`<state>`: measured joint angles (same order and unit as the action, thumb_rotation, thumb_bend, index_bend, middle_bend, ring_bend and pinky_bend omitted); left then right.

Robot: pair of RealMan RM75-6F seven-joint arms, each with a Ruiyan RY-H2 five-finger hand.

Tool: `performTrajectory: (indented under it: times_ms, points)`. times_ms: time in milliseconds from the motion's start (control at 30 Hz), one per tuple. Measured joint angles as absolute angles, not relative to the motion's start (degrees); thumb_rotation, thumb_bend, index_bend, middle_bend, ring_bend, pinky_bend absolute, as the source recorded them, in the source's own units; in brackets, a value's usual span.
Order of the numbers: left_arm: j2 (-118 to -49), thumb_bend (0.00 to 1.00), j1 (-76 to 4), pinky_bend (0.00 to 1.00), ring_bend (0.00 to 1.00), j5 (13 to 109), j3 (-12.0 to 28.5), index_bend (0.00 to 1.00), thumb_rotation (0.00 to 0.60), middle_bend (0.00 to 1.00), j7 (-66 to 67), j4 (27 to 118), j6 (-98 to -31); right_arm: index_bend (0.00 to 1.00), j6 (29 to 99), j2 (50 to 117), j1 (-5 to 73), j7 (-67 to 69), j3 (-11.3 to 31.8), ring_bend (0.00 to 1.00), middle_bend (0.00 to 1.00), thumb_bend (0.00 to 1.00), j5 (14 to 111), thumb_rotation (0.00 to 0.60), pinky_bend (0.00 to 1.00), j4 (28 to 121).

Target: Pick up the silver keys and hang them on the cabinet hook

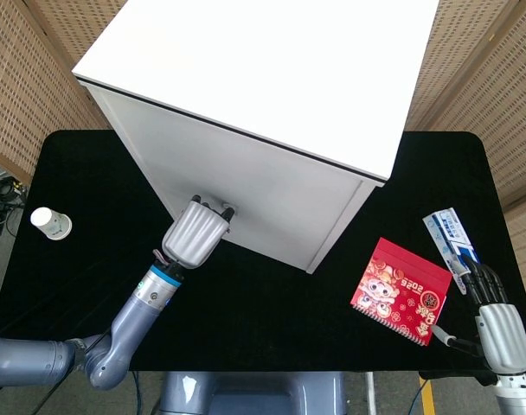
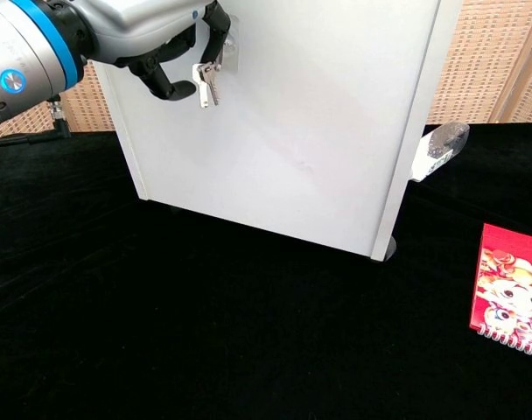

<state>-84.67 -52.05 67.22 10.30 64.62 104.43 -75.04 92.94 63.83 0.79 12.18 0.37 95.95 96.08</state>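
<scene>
The silver keys (image 2: 206,86) dangle against the white cabinet's (image 1: 272,104) front face, just below the small hook (image 2: 230,51) near its upper left corner. My left hand (image 2: 152,39) is raised to the hook with its dark fingers (image 2: 215,22) curled around the key ring, which it holds right at the hook. I cannot tell whether the ring sits over the hook. From the head view the left hand (image 1: 196,232) presses close to the cabinet front and hides the keys. My right hand (image 1: 503,322) is held above the table's near right corner, fingers apart, holding nothing.
A red spiral notebook (image 1: 400,291) lies right of the cabinet, close to my right hand. A blue-and-white packet (image 1: 451,238) lies beyond it. A white paper cup (image 1: 51,224) stands upside down at the far left of the black table (image 1: 272,320).
</scene>
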Motion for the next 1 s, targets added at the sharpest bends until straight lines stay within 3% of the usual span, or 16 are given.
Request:
performTrajectory:
  times_ms: [700,833,1000]
  points:
    - [-82.7,0.3,-48.5,0.74,0.82,75.3,9.2,0.4,0.6,0.85,60.2,108.6,-79.1,0.0,92.9,63.5,0.8,12.8,0.4,0.0,0.0,0.11,95.8,0.6,0.0,96.1]
    - [-80.4,0.3,-43.4,0.66,0.75,79.8,4.9,0.41,0.6,0.75,58.8,113.0,-83.3,0.0,93.0,63.4,0.8,13.1,0.4,0.0,0.0,0.11,95.7,0.6,0.0,95.9]
    - [-77.7,0.3,-35.3,0.55,0.58,85.2,-2.9,0.38,0.6,0.51,57.1,115.8,-89.0,0.0,93.2,63.7,0.7,12.3,0.4,0.0,0.0,0.11,96.0,0.6,0.0,96.0]
